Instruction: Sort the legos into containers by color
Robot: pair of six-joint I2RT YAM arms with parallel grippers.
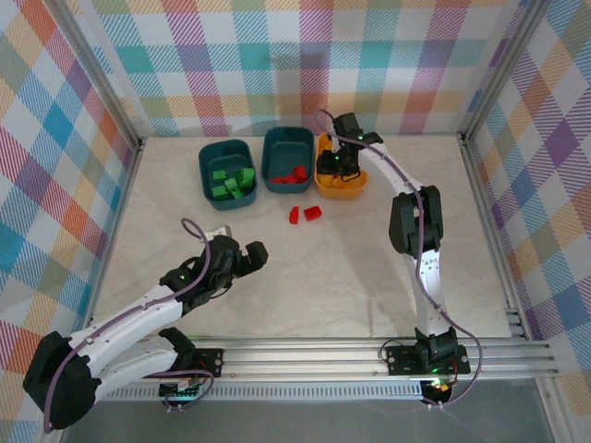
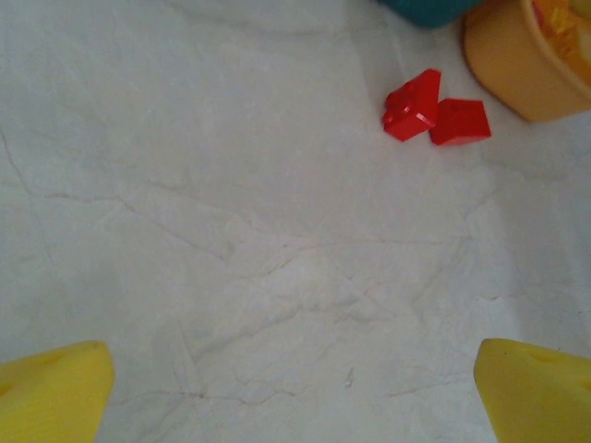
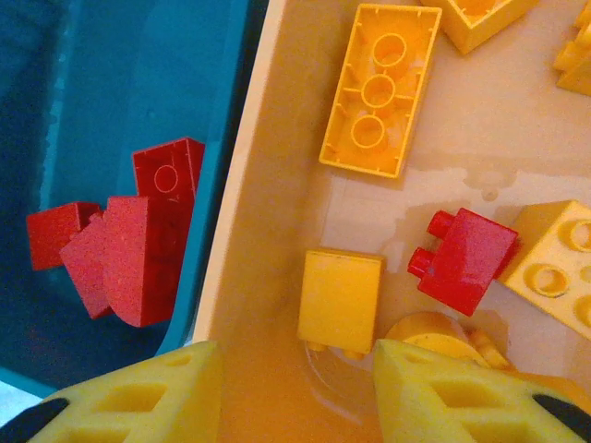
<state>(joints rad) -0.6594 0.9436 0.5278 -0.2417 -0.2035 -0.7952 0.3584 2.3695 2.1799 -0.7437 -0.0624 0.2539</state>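
Note:
My right gripper (image 1: 337,166) hangs over the orange-yellow container (image 1: 343,192), jaws apart with nothing between them. In the right wrist view the right gripper (image 3: 297,388) is just above the tub wall (image 3: 268,185). Inside lie several yellow legos (image 3: 380,88) and one red lego (image 3: 462,258). A small yellow brick (image 3: 342,300) rests just beyond the fingertips. Two red legos (image 1: 294,215) (image 1: 313,213) lie together on the table in front of the tubs. My left gripper (image 1: 254,254) stands open over bare table, the red pair (image 2: 413,104) ahead of it.
The left teal container (image 1: 205,161) holds green legos (image 1: 231,183). The middle teal container (image 1: 272,148) holds red legos (image 1: 291,175), seen close beside the orange tub as red bricks (image 3: 138,249). The three tubs stand in a row at the back, near the rear wall.

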